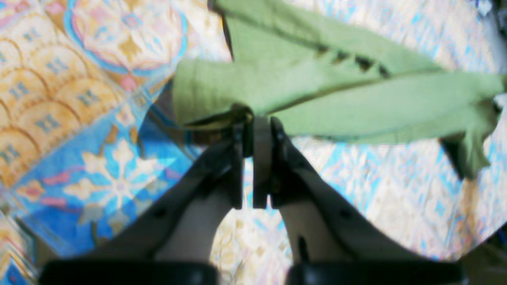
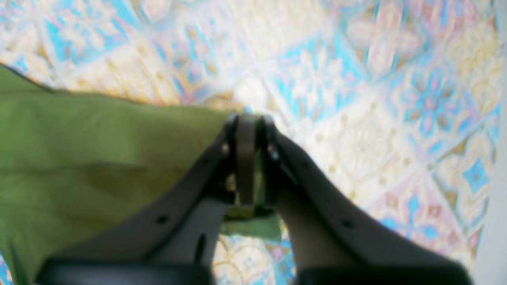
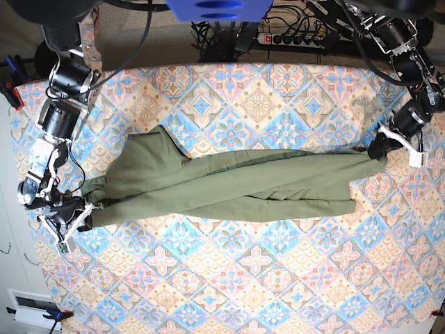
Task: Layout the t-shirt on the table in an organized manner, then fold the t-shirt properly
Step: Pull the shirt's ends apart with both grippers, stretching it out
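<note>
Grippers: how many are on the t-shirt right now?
2. The left gripper pinches the t-shirt at its end on the base view's right; the right gripper is at the opposite end, cloth between its jaws. The shirt stretches between them.

Power strip (image 3: pixel 295 39) beyond counter's far edge, plugs seated, dark cables (image 3: pixel 226 38) tangled beside it. Blue plate (image 3: pixel 219 9) overhead, top centre. Pale floor at left.

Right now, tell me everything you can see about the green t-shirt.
The t-shirt is plain olive green, soft cotton by its look. It lies pulled into a long creased band across the table, with one sleeve flared up near the base view's left. The right gripper pinches one end and the left gripper pinches the other, their fingers together on the fabric.
</note>
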Controlling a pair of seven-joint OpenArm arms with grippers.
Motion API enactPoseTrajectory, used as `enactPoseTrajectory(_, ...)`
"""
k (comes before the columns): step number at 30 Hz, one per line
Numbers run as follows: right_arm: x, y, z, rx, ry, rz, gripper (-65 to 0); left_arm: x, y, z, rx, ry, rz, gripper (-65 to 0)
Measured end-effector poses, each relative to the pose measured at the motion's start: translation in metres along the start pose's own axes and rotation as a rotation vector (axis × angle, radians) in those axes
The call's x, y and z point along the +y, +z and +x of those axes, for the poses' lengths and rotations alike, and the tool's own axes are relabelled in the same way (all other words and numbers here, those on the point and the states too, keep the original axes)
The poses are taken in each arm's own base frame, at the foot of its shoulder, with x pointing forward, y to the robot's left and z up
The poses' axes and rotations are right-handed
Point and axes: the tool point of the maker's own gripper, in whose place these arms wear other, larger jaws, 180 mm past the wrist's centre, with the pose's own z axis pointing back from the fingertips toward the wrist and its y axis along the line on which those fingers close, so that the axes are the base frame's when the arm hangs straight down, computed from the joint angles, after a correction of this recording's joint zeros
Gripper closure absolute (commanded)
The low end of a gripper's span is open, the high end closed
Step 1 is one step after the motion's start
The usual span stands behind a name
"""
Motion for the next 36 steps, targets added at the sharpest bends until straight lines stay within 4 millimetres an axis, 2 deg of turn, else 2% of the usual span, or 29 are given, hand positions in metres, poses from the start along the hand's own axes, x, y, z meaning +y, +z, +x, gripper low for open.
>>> enactPoseTrajectory(2,0.002,0.002,-0.018,0.016,0.002,0.0,-20.9,-0.005,-0.004,-0.008,0.003,0.003,-0.014,0.0)
enactPoseTrajectory(4,0.005,0.007,-0.045,0.074,0.018,-0.012,-28.3,-0.01,-0.008,-0.015,0.021,-0.004,-0.028,0.0)
enactPoseTrajectory(7,0.007,0.025,-0.069,0.109,0.057,-0.043,-34.4,-0.018,-0.015,-0.012,0.019,-0.018,-0.052,0.0)
enactPoseTrajectory(10,0.009,0.045,-0.07,0.061,0.045,-0.047,-33.7,-0.021,-0.017,-0.01,0.013,-0.023,-0.061,0.0)
enactPoseTrajectory(12,0.012,0.048,-0.077,0.047,0.015,-0.027,-32.9,-0.021,-0.017,-0.011,0.017,-0.024,-0.06,0.0)
enactPoseTrajectory(14,0.015,0.045,-0.09,0.069,-0.035,0.001,-32.9,-0.021,-0.017,-0.012,0.019,-0.024,-0.059,0.0)
enactPoseTrajectory(17,0.021,0.038,-0.101,0.069,-0.103,0.047,-32.9,-0.022,-0.017,-0.01,0.015,-0.024,-0.063,0.0)
enactPoseTrajectory(22,0.034,0.028,-0.108,0.041,-0.209,0.124,-32.9,-0.022,-0.017,-0.01,0.015,-0.024,-0.062,0.0)
enactPoseTrajectory(28,0.038,0.019,-0.12,0.042,-0.267,0.147,-32.9,-0.021,-0.017,-0.01,0.015,-0.024,-0.062,0.0)
enactPoseTrajectory(36,0.056,0.012,-0.114,0.004,-0.296,0.184,-33.1,-0.021,-0.017,-0.01,0.015,-0.024,-0.062,0.0)
